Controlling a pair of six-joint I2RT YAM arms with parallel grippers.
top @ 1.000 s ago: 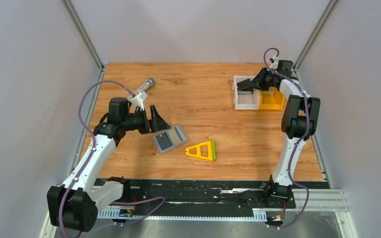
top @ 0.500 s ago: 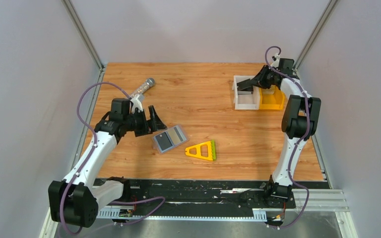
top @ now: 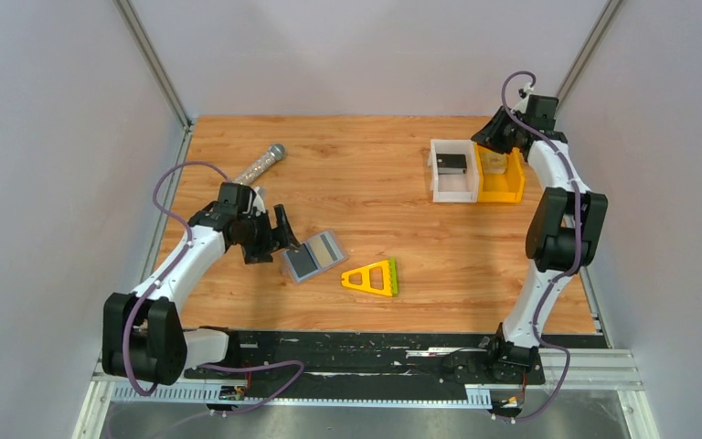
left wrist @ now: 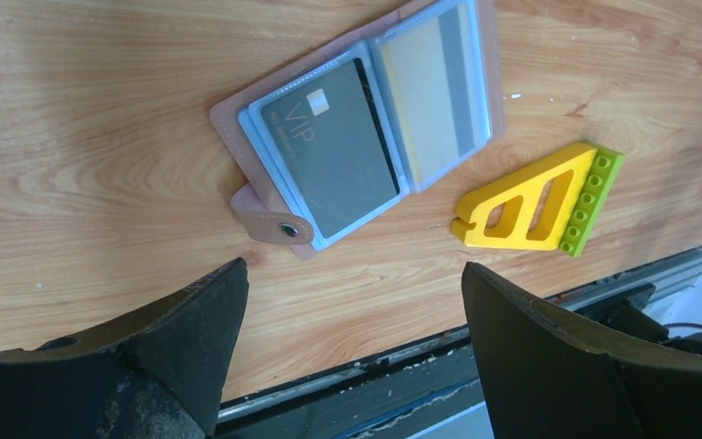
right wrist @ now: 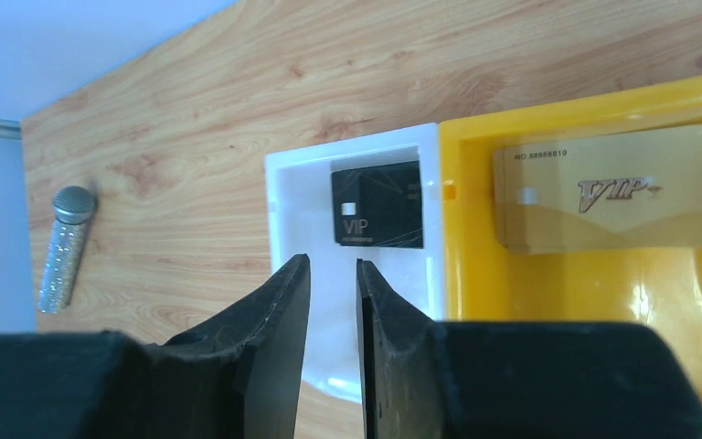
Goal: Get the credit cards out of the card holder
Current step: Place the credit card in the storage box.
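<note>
The card holder lies open on the table left of centre. In the left wrist view the holder shows a dark grey VIP card in one slot and a tan card in the other. My left gripper is open and empty at the holder's left edge, and the holder lies just beyond its jaws. My right gripper hovers over the bins at the back right, jaws a narrow gap apart and empty. A black VIP card lies in the white bin. A gold VIP card lies in the yellow bin.
The white bin and yellow bin stand side by side at the back right. A yellow-and-green triangular frame lies right of the holder. A silver glitter microphone lies at the back left. The table's near edge is close behind the left jaws.
My left gripper has moved in and down to the holder's left edge. My right gripper has pulled back out of the white bin, uncovering the black card there.
</note>
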